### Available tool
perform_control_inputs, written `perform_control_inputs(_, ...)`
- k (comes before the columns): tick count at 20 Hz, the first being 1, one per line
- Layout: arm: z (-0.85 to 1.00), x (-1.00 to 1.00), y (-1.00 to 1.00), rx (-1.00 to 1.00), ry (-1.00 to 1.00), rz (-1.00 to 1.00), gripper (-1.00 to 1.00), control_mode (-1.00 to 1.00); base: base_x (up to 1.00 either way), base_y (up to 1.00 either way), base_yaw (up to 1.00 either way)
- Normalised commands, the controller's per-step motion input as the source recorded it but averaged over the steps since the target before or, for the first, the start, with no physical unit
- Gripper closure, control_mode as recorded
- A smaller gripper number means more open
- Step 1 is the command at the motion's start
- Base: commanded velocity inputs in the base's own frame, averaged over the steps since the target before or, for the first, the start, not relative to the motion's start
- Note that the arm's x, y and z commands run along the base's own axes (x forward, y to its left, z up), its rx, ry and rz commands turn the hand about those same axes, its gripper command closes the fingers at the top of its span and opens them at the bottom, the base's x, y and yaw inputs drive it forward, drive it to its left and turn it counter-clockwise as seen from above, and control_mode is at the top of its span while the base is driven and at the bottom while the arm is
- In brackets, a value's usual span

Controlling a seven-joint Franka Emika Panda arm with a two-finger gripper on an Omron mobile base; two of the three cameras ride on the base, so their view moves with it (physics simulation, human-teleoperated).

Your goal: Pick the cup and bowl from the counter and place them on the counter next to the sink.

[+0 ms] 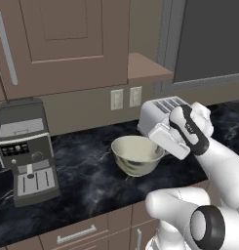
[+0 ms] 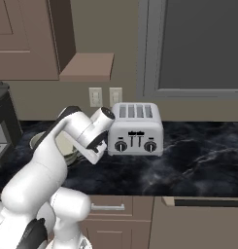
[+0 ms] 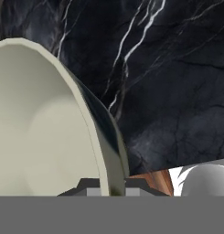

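Black marble-look counter [image 1: 87,180] runs under brown cabinets in the left base view, with a coffee machine [image 1: 26,146] at 9 o'clock and a white toaster [image 1: 160,114] near 2 o'clock. The cream bowl [image 1: 135,155] sits at centre, lifted or resting I cannot tell. The gripper [image 1: 160,146] meets its rim at the bowl's 3 o'clock side.

From the right base view, the arm bends over toward 9 o'clock, hiding most of the bowl [image 2: 67,146]; the toaster [image 2: 136,129] stands just beside it at 3 o'clock.

Looking along the hand, the bowl's wall [image 3: 109,151] runs down between the 2 fingertips [image 3: 90,188], clenched on the rim.

My read: the bowl is grasped, so the carry comes next. That calls for a steady lift clear of the toaster, then travel toward the sink.
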Motion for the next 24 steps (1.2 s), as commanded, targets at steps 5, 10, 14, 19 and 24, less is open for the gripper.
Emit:
perform_control_inputs(5,0.00,0.00,0.00,0.00,0.00,0.00,1.00,-1.00,0.00,0.00,0.00)
perform_control_inputs(10,0.00,0.00,0.00,0.00,0.00,0.00,1.00,1.00,-0.01,0.00,0.00)
perform_control_inputs(14,0.00,0.00,0.00,0.00,0.00,0.00,1.00,1.00,-0.44,0.00,0.00)
perform_control_inputs(19,0.00,0.00,0.00,0.00,0.00,0.00,1.00,1.00,-0.91,-0.05,-0.04)
perform_control_inputs(24,0.00,0.00,0.00,0.00,0.00,0.00,1.00,1.00,-0.27,-0.63,-0.10)
